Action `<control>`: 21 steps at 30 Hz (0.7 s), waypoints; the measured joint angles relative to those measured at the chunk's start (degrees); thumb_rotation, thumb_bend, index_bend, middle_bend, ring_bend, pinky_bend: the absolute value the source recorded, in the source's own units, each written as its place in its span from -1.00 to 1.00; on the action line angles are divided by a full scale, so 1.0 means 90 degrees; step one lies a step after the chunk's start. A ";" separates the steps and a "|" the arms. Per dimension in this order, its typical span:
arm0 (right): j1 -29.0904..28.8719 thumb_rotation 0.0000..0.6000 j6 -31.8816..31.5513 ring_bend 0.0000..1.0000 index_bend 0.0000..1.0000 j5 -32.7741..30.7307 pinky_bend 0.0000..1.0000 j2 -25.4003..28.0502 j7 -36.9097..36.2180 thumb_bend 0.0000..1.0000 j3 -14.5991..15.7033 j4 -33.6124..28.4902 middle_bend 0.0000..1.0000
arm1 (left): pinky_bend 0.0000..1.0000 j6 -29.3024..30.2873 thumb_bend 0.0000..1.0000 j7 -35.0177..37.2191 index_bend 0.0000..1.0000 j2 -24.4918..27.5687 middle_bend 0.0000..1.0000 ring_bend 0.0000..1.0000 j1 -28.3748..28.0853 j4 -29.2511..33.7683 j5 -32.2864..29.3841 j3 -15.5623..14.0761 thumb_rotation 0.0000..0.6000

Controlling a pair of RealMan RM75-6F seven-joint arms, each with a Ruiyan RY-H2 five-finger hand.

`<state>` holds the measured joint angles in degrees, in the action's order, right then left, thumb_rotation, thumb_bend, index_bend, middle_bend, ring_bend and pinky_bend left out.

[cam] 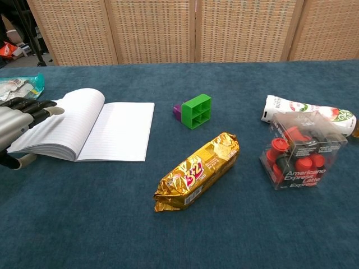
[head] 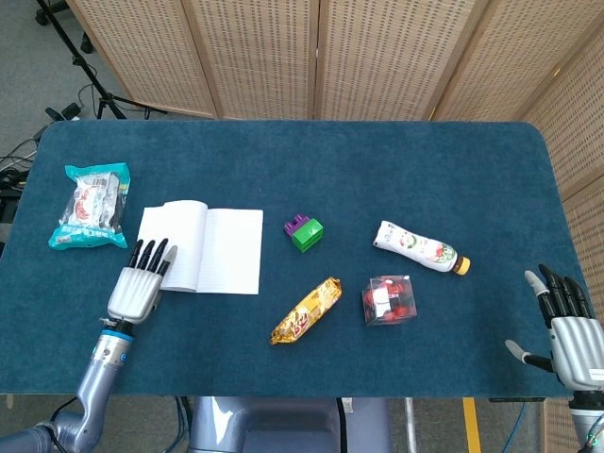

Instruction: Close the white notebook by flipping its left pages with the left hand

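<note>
The white notebook [head: 203,248] [cam: 95,129] lies open on the blue table, left of centre, its lined pages facing up. Its left pages [cam: 59,123] bulge upward near the spine. My left hand [head: 139,280] [cam: 17,126] sits at the notebook's near left corner, fingers stretched out and touching the edge of the left pages, holding nothing. My right hand [head: 571,330] hovers at the table's near right corner with fingers spread, far from the notebook, and is outside the chest view.
A teal snack bag [head: 92,204] lies left of the notebook. A green and purple block [head: 303,231], a gold snack pack [head: 308,310], a clear box of red capsules [head: 391,300] and a white bottle [head: 419,247] lie to the right.
</note>
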<state>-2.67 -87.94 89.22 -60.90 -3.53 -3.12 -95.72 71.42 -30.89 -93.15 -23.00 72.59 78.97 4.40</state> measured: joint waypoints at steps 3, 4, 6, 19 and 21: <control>0.0001 1.00 0.0000 -1.00 -0.99 0.0000 -1.00 0.0006 -0.0014 -1.00 0.0001 0.0001 -1.00 | -1.00 0.0086 -0.28 0.0050 -1.00 -0.0017 -1.00 -1.00 -0.0005 -0.0011 0.0105 -0.0025 1.00; 0.0002 1.00 -0.0001 -1.00 -0.99 -0.0003 -1.00 0.0008 -0.0020 -1.00 -0.0001 0.0001 -1.00 | -1.00 0.0124 -0.28 0.0071 -1.00 -0.0024 -1.00 -1.00 -0.0007 -0.0017 0.0149 -0.0030 1.00; 0.0004 1.00 -0.0005 -1.00 -0.99 -0.0007 -1.00 0.0013 -0.0047 -1.00 -0.0003 0.0002 -1.00 | -1.00 0.0189 -0.28 0.0111 -1.00 -0.0035 -1.00 -1.00 -0.0010 -0.0028 0.0214 -0.0034 1.00; 0.0014 1.00 -0.0023 -1.00 -0.99 -0.0009 -1.00 0.0037 -0.0113 -1.00 -0.0009 -0.0007 -1.00 | -1.00 0.0917 -0.32 0.0346 -1.00 0.0085 -1.00 -1.00 -0.0057 0.0241 0.0934 0.0003 1.00; 0.0016 1.00 -0.0024 -1.00 -0.99 -0.0009 -1.00 0.0039 -0.0115 -1.00 -0.0009 -0.0010 -1.00 | -1.00 0.0972 -0.34 0.0349 -1.00 0.0119 -1.00 -1.00 -0.0063 0.0299 0.0986 0.0024 1.00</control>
<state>-2.53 -88.16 89.14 -60.55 -4.57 -3.20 -95.81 80.17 -27.75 -92.08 -23.57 75.28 87.85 4.62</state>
